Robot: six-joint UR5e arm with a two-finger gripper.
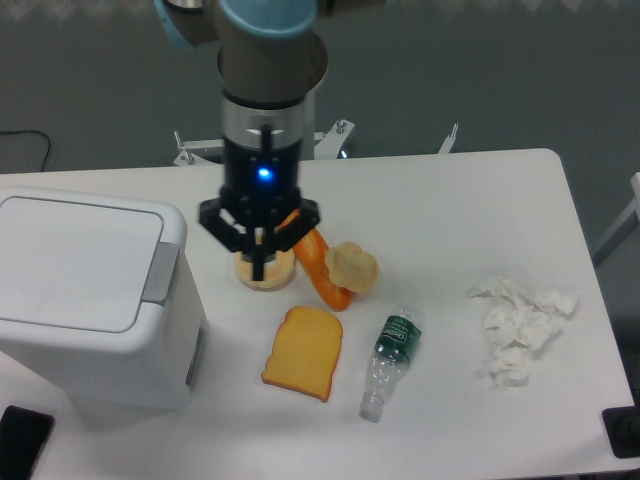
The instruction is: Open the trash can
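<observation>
gripper hanging over the table, trash can to its left with the lid down.

the fingers point down and appear drawn together, a thin dark tip over a small round tan piece right beneath; whether they pinch anything cannot be told. the white trash can stands just beside the gripper on the camera's left, flat lid shut, grey push tab on the side facing it. just right of the gripper lie an orange piece and a pale cookie-like shape; below it a toast slice, a plastic bottle, and far right crumpled tissue.
</observation>
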